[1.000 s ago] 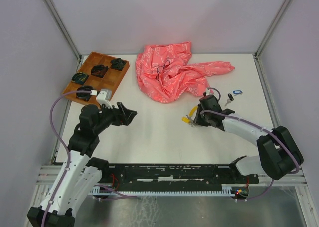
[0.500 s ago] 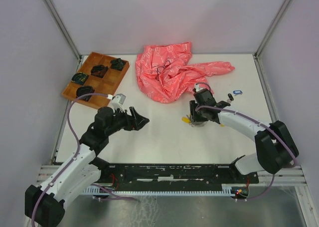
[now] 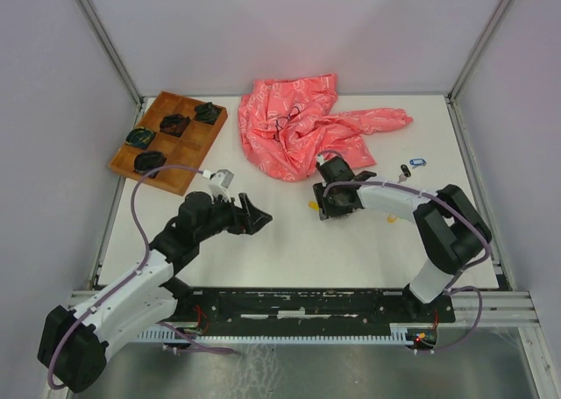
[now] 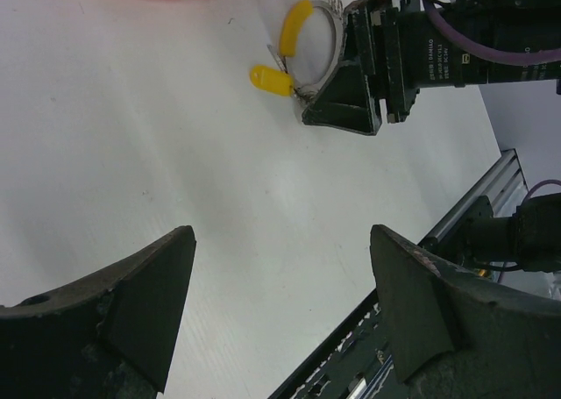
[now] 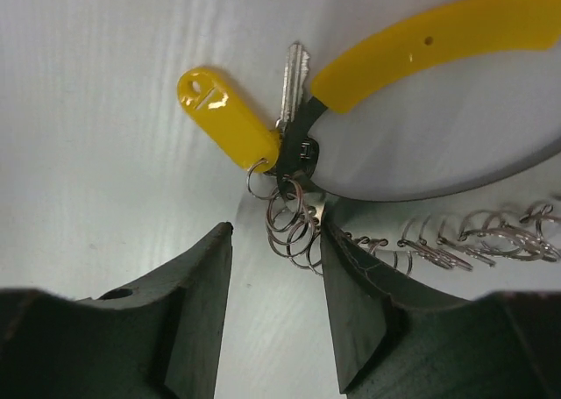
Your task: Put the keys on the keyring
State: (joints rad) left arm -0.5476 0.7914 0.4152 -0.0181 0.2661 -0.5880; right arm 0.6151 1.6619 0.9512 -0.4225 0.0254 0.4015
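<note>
Both arms are built alike. The left arm [image 3: 131, 288] and the right arm [image 3: 392, 202] have smooth white shells on their long links and chunky black housings at the joints. A purple cable [image 3: 134, 210] loops free beside the left arm, and a second cable [image 4: 491, 59] of the same colour runs along the right one. The left hand [image 3: 248, 215] and the right hand [image 3: 331, 202] are black. Seen close, the fingers [image 4: 145, 298] are broad, dull wedges, scuffed pale along the edges. A black block [image 4: 390, 66] behind the right hand carries a label [image 4: 436, 55] in small white print, perhaps a part number, too fine to read.
</note>
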